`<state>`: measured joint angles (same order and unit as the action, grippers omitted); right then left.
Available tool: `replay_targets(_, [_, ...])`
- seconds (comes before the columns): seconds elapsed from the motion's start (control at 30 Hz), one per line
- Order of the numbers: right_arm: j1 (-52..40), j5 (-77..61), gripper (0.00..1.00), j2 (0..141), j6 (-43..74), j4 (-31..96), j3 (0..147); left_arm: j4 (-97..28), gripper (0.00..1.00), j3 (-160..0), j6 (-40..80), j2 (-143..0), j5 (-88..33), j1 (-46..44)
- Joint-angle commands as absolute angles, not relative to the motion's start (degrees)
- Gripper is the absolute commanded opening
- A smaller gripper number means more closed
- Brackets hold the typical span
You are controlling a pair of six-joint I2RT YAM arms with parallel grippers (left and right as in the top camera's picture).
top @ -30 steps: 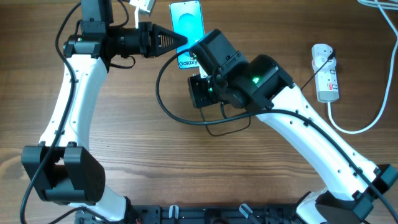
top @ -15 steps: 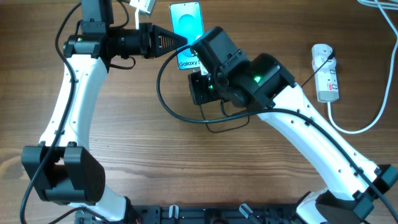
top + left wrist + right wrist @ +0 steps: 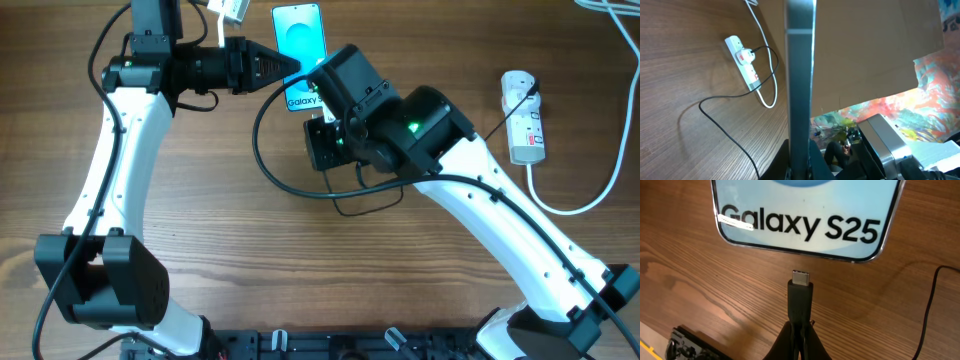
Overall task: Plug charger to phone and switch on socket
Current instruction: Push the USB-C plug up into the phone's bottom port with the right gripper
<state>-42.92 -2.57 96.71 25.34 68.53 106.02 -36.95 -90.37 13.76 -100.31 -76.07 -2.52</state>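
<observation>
Above the brown wood-grain table (image 3: 220,230), the left gripper (image 3: 290,68) reaches in from the left and is clamped on the side edge of the phone (image 3: 300,30), which it holds in the air near the far edge with its cyan screen up. Below the phone's "Galaxy S25" end, the right gripper (image 3: 799,330) pinches the charger (image 3: 801,297) by its dark connector; the metal tip points at the phone's edge, just short of it. The thin black cable loops across the bare wood. Well to the right lies the white socket (image 3: 525,118) with its thick white cord (image 3: 570,211). Beyond the table, the left wrist view shows a plain brown board (image 3: 865,45) and a brightly patterned sheet (image 3: 920,110).
</observation>
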Motion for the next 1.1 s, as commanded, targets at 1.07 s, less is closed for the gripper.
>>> replay_targets(1.07, [-42.65,-3.44,0.04,96.55,24.40,66.96,107.79,-37.58,0.04,-90.91,10.70,-100.18,-80.27,-2.50])
